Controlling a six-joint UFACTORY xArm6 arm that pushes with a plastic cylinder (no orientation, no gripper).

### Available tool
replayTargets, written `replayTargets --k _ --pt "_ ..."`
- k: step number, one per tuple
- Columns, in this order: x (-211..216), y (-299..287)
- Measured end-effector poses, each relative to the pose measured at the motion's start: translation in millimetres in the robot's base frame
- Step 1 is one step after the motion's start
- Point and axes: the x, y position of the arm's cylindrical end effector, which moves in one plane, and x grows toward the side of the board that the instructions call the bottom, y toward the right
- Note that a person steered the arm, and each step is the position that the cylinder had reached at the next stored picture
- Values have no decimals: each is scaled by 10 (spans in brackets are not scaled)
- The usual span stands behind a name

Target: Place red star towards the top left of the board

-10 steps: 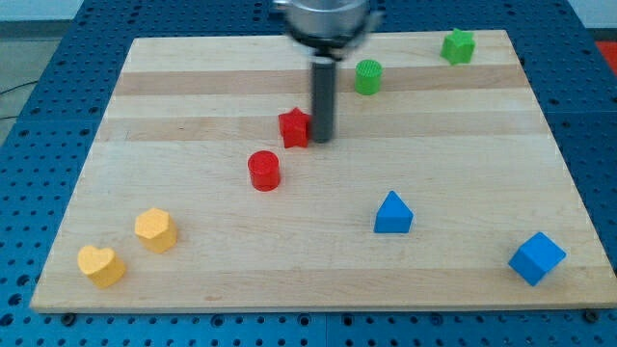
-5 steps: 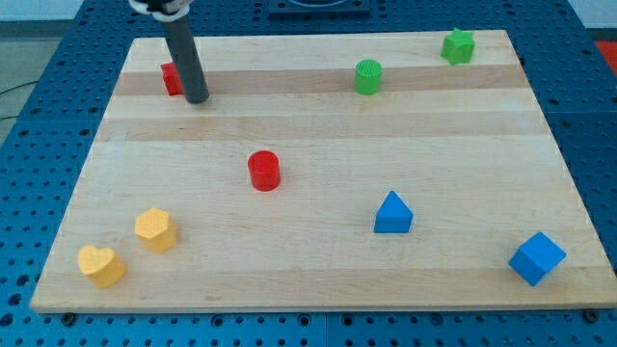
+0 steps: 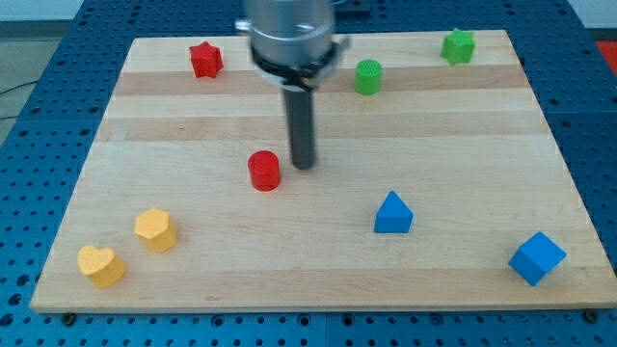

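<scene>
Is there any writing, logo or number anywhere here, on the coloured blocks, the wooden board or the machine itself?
None: no word, number, brand or sign can be read anywhere in the camera view.
Wooden board: plain wood grain, no print.
Blocks, such as the red star and the red cylinder: plain colour, no labels.
The arm above my tip: blurred metal, no text legible.

The wooden board (image 3: 318,270) carries, around the red cylinder (image 3: 263,170), a red star (image 3: 204,60) up-left, green cylinder (image 3: 367,76) and green star (image 3: 459,45) up-right, blue prism (image 3: 392,213) and blue cube (image 3: 536,257) down-right, yellow hexagon (image 3: 155,229) and yellow heart (image 3: 100,265) down-left.
</scene>
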Motion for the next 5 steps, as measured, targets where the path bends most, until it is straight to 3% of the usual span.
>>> replayTargets --k 1,2,3,4,5 --pt "417 -143" --pt "231 -465" --pt "-409 -601" --pt "-762 -713" --pt "-1622 -702"
